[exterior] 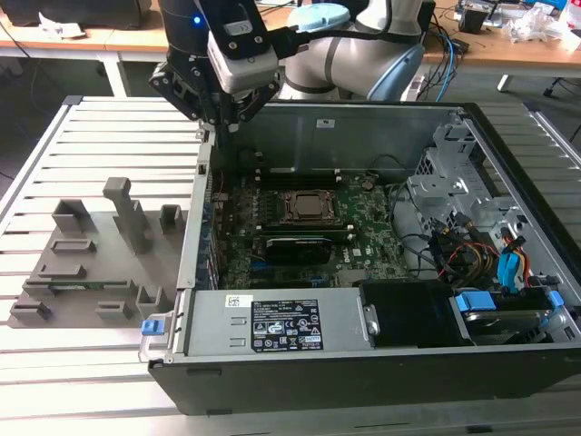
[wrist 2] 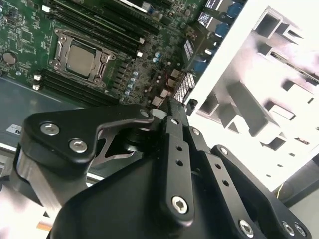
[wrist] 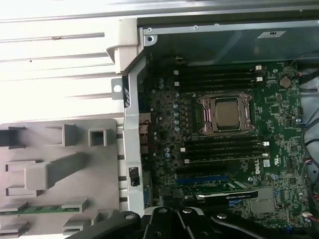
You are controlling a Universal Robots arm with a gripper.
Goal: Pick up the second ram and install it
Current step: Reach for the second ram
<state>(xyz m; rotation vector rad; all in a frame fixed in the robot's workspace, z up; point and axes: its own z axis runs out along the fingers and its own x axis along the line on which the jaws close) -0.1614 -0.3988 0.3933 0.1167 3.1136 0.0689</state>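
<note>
The hand (exterior: pixel 221 121) hangs over the far corner of the open case (exterior: pixel 363 386), on the exterior view's left, just above the case wall. In the second wrist view the hand (wrist 2: pixel 167 106) is seen from behind and its own black body covers its tip, so I cannot tell whether it is clenched or released. I see nothing held in it.

The second ram (wrist: pixel 34 209) stands on its long edge in a slot of the grey holder (wrist: pixel 50 149), at the holder's near edge, well apart from the hand. The picture's edge cuts its one end. In the exterior view the holder (exterior: pixel 54 272) sits on the slatted surface (exterior: pixel 118 145) to the left of the case, and the stick there is hard to make out.

Inside the case, dark memory slots (wrist: pixel 224 149) run on both sides of the socket (wrist: pixel 225 113). Whether any of them carries a stick I cannot tell.
</note>
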